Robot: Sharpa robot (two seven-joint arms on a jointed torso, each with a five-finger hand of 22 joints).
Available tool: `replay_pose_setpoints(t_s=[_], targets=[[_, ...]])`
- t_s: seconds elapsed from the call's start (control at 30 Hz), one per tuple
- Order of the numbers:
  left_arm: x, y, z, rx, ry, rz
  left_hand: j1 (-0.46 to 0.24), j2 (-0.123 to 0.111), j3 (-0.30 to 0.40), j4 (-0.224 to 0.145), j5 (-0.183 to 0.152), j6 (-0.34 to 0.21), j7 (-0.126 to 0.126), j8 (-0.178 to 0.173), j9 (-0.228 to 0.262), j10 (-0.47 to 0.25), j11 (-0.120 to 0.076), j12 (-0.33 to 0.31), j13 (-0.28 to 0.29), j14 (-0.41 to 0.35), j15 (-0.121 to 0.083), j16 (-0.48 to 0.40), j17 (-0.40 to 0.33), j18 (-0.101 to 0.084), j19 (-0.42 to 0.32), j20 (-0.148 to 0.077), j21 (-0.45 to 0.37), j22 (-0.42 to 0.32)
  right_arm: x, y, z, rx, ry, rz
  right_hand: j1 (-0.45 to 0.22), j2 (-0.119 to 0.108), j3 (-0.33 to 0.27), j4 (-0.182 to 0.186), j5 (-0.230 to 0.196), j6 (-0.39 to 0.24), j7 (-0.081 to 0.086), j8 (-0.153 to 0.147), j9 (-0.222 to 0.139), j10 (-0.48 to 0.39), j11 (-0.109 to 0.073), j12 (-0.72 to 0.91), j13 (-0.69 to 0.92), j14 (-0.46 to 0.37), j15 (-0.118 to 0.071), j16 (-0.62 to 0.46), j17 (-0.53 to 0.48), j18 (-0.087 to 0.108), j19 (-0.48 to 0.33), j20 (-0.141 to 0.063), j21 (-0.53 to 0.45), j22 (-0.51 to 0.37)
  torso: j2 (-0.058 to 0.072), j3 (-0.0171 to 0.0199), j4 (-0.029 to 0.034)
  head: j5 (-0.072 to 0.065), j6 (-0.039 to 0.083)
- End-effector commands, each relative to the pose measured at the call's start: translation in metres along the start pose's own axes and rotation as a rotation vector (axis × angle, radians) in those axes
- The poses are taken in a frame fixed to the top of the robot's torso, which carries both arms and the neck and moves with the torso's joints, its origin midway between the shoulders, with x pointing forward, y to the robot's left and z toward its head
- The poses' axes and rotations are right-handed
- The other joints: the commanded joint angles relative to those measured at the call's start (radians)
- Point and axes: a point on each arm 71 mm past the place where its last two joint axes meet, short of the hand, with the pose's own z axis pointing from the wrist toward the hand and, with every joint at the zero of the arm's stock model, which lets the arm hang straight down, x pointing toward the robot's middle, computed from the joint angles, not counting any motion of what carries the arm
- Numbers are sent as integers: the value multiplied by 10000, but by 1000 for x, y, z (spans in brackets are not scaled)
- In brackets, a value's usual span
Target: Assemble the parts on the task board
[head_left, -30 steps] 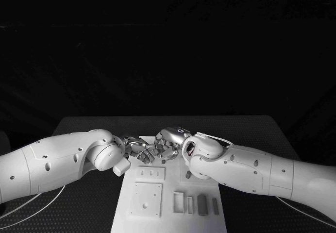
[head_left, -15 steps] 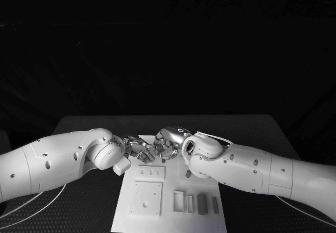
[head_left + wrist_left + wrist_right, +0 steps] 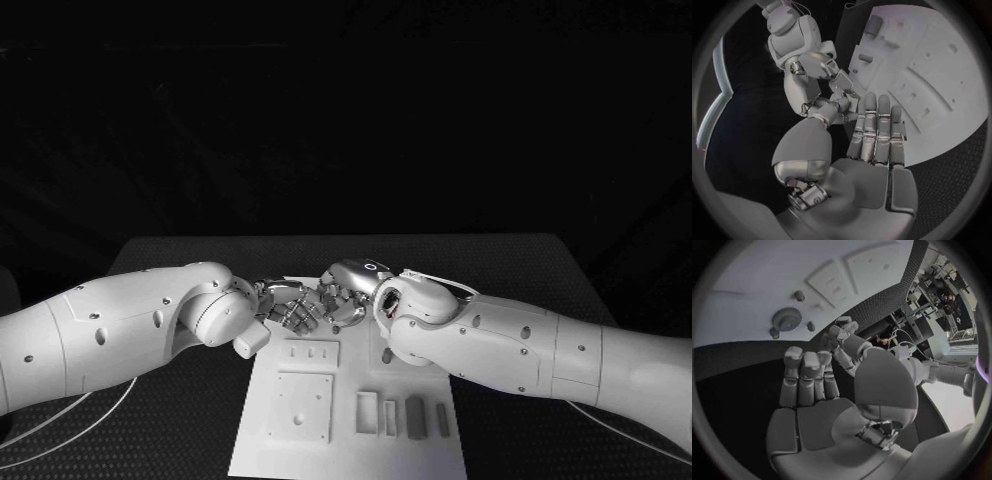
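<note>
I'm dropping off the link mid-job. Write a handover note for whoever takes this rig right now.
Left robot hand and right robot hand: fingertips meet over the far end of the task board. I cannot tell whether either holds a part.
Things: the gear lies on the board among small pegs. The blocks are at the near end, beside a square plate.
Done: unclear from here.
Left: probably most of the assembly. Check the fingertips first.

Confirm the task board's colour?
White. The task board shows best in the head view, against the black table.
</note>
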Motion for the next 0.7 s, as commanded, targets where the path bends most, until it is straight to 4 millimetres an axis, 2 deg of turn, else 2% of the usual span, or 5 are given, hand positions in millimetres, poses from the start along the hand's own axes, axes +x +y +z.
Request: replay_pose_setpoints(t_s=[0.03, 0.1, 0.23, 0.4, 0.7], targets=[[6, -3, 1, 10, 274, -50, -191, -17, 22, -47, -167, 79, 23, 3, 17, 19, -34, 42, 13, -17, 26, 67, 3, -152, -2, 34, 75, 19, 0, 6, 0, -240, 24, -62, -52, 101, 51, -20, -14, 656, 421, 171, 514, 65, -29, -62, -14, 93, 8, 31, -11, 137, 73, 32, 50, -17, -2, 0, 13, -10, -5], [6, -3, 1, -16, 262, -53, -332, -42, 56, -27, -486, 92, 17, 5, 34, 30, -45, 58, 19, -8, 18, 84, 9, -152, -2, 24, 92, 27, 0, 6, 0, -238, 21, -63, -54, 102, 53, -22, -13, 657, 420, 170, 514, 66, -29, -63, -14, 94, 8, 31, -11, 137, 74, 32, 51, -18, 1, 5, 12, -12, -11], [7, -3, 1, -72, 255, -41, -447, -97, 139, -25, -717, 98, 19, -1, 55, 33, -48, 74, 24, -12, 12, 96, 10, -152, -8, 14, 110, 35, 0, 6, 0, -236, 21, -69, -56, 102, 56, -25, -13, 659, 420, 170, 515, 70, -30, -64, -14, 97, 8, 31, -12, 137, 77, 32, 52, -19, 2, 3, 1, -20, -17], [7, -3, 2, -119, 206, 88, -488, -194, 303, -46, -1431, 112, 14, -10, 103, 37, -55, 110, 36, -1, -5, 130, 17, -152, 3, -9, 158, 48, 0, 6, 0, -235, 28, -72, -60, 100, 59, -29, -12, 661, 419, 169, 516, 74, -30, -64, -14, 101, 7, 30, -13, 137, 80, 33, 54, -20, 2, -2, 6, -26, -27], [7, -3, 2, -155, 149, 308, -350, -178, 459, -24, -2412, 134, 4, -24, 152, 40, -65, 144, 46, 9, -16, 159, 18, -152, 10, -22, 189, 40, 0, 5, 0, -227, 32, -82, -66, 99, 66, -35, -10, 666, 418, 167, 517, 81, -31, -67, -15, 108, 6, 29, -15, 137, 85, 33, 56, -23, 0, -1, 8, -35, -43]])
